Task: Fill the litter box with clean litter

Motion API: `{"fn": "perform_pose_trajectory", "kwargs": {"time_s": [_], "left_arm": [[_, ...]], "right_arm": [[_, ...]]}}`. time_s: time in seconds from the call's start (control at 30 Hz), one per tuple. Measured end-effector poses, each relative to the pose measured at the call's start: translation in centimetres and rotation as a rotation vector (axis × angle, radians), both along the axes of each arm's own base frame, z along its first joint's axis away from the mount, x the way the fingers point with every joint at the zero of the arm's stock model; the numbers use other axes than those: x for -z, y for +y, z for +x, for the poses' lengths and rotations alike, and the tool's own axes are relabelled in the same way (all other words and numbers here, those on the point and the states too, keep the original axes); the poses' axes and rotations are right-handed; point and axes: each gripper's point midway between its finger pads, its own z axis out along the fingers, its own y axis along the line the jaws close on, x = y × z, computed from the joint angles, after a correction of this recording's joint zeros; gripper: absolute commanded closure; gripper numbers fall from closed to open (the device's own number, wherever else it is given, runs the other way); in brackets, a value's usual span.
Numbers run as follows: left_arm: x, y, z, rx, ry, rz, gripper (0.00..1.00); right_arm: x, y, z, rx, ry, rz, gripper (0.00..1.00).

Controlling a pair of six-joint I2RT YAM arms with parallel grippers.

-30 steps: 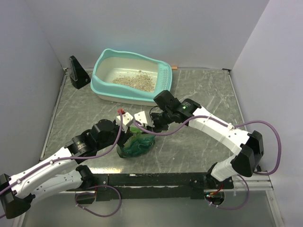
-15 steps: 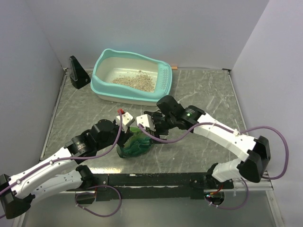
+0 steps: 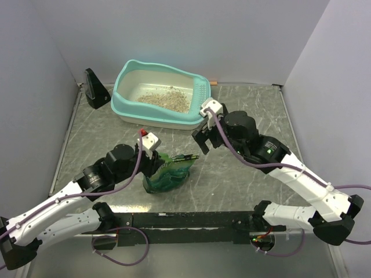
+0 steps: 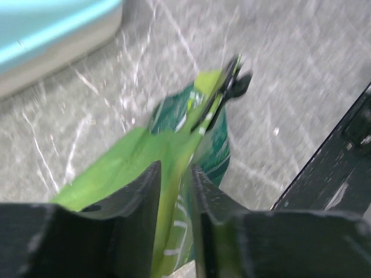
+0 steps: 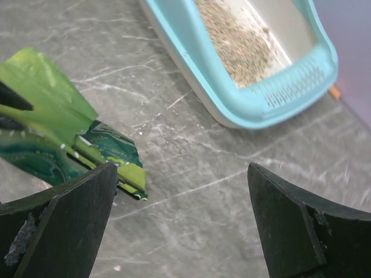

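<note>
Litter box (image 3: pixel 200 98) sits at the far side of the counter (image 3: pixel 243 110), left of centre, slotted end to the right. Clean litter (image 3: pixel 165 99) lies inside it as a loose tan patch in the middle of the cream floor; the rest of the floor is bare.

Right claw (image 3: pixel 200 139) is spread wide with nothing between its fingers (image 5: pixel 64 214). It hangs over the counter just off the near-right corner of the box, beside the slotted end. In the right wrist view the box rim (image 5: pixel 232 107) and the litter (image 5: pixel 237 43) are up ahead of the claw (image 5: pixel 179 231), and the green pouch (image 5: pixel 52 116) is off to its left, apart from it.

Left claw (image 3: pixel 159 163) is opening, letting go of the upper part of the green pouch (image 3: pixel 168 175), which stands on the counter near the middle, well short of the box. In the left wrist view both fingers (image 4: pixel 136 202) are parting at the green film (image 4: pixel 174 139), and the turquoise box edge (image 4: pixel 52 26) shows far off at top left.

A black wedge-shaped stand (image 3: pixel 95 88) is just left of the box.
</note>
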Motion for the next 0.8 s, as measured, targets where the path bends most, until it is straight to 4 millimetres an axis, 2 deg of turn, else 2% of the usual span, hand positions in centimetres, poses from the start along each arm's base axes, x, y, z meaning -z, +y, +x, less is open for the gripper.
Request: {"fn": "perform_pose_trajectory", "kwargs": {"time_s": [0.1, 0.13, 0.17, 0.2, 0.23, 0.37, 0.6, 0.7, 0.8], "left_arm": [[-2.3, -0.2, 0.2, -0.008, -0.023, -0.042, 0.56], [-3.2, -0.3, 0.3, -0.011, -0.032, -0.059, 0.47], [-4.3, -0.4, 0.4, -0.015, -0.045, -0.078, 0.31], [-5.5, -0.4, 0.6, -0.021, -0.060, -0.097, 0.09], [-6.5, -0.4, 0.7, -0.025, -0.072, -0.113, 0.03], [-9.4, -0.3, 1.1, -0.071, -0.092, -0.184, 0.03], [-11.1, 0.9, 3.3, -0.235, -0.099, -0.214, 0.03], [-11.6, 1.7, 4.2, -0.306, -0.112, -0.221, 0.03], [-11.8, 2.3, 4.6, -0.352, -0.120, -0.225, 0.03]], "right_arm": [[0.2, -1.3, 0.1, 0.119, 0.048, 0.052, 0.00], [0.2, -1.8, 0.1, 0.158, 0.059, 0.072, 0.00], [0.2, -2.4, 0.1, 0.199, 0.070, 0.093, 0.00], [-0.1, -3.0, 0.1, 0.242, 0.077, 0.119, 0.00], [-0.4, -3.5, 0.2, 0.281, 0.081, 0.147, 0.00], [-0.9, -4.9, 0.0, 0.391, 0.104, 0.255, 0.00], [1.1, -6.7, -0.7, 0.468, 0.126, 0.302, 0.00], [0.5, -7.4, -1.1, 0.474, 0.103, 0.328, 0.00], [-1.2, -8.2, -1.8, 0.447, 0.045, 0.390, 0.00]]}}
